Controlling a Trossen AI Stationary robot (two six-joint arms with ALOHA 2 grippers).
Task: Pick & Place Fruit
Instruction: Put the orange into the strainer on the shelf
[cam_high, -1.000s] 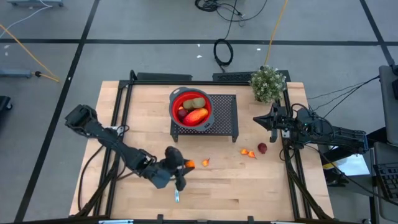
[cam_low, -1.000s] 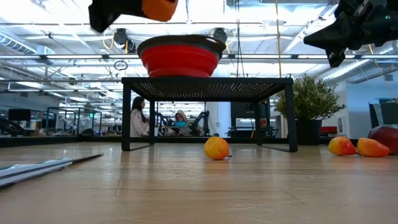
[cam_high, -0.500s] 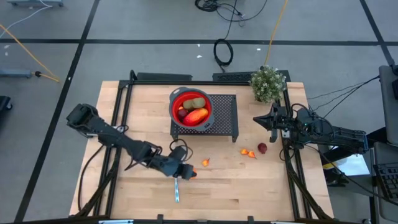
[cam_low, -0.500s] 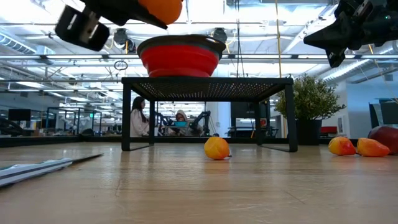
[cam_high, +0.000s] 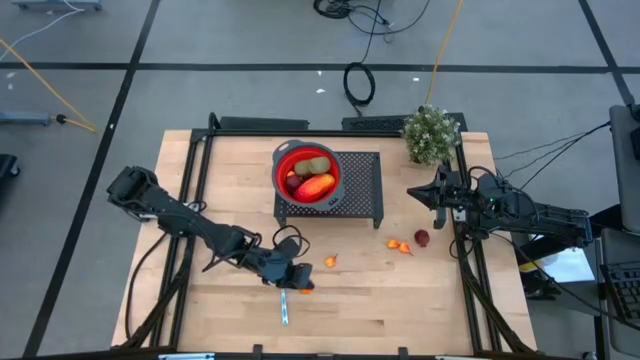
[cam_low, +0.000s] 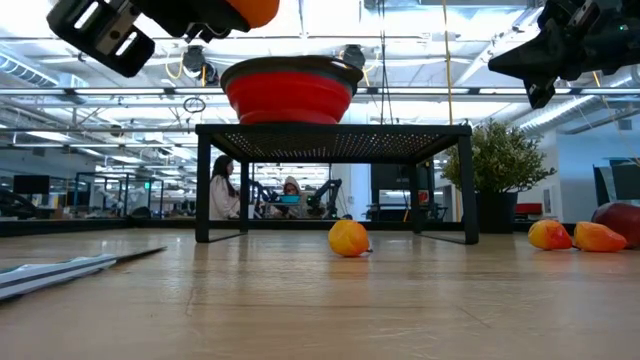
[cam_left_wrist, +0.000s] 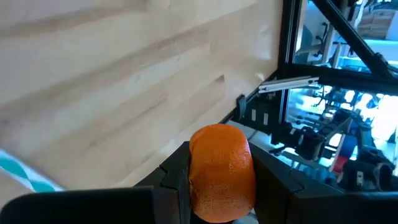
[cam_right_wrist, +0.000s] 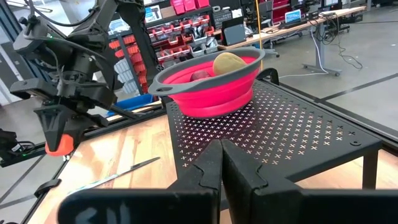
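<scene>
A small orange fruit (cam_left_wrist: 221, 171) hangs above the table, with my left gripper (cam_high: 298, 275) shut on it, over the near middle of the table just above the knife (cam_high: 284, 306). A red bowl (cam_high: 281, 160) with a kiwi-like piece (cam_high: 316, 166) and a red-orange oval (cam_high: 316, 186) stands on a black mesh stand (cam_high: 362, 190). One small orange piece (cam_high: 329, 261), two more (cam_high: 400, 246) and a dark red one (cam_high: 422, 238) lie on the wood. My right gripper (cam_high: 412, 192) waits shut at the stand's right end, high up. My left gripper pinches the orange fruit's two opposite sides (cam_left_wrist: 194, 163) between its two fingers (cam_left_wrist: 273, 183). The fingers come from the table's left, slanting down. The fruit is lifted clear of the table and shows in the low view (cam_low: 255, 10) above the bowl's rim.
A potted plant (cam_high: 431, 133) stands at the far right corner. Black frame rails (cam_high: 190, 200) run along the table's left, right and far sides. The stand's legs (cam_low: 203, 190) leave a gap beneath its top. Bare wood lies near the front edge.
My left gripper has swung a little toward the table's near edge and rolled its wrist far round, still shut on the orange fruit. The fruit has stayed lifted clear at about the same height.
</scene>
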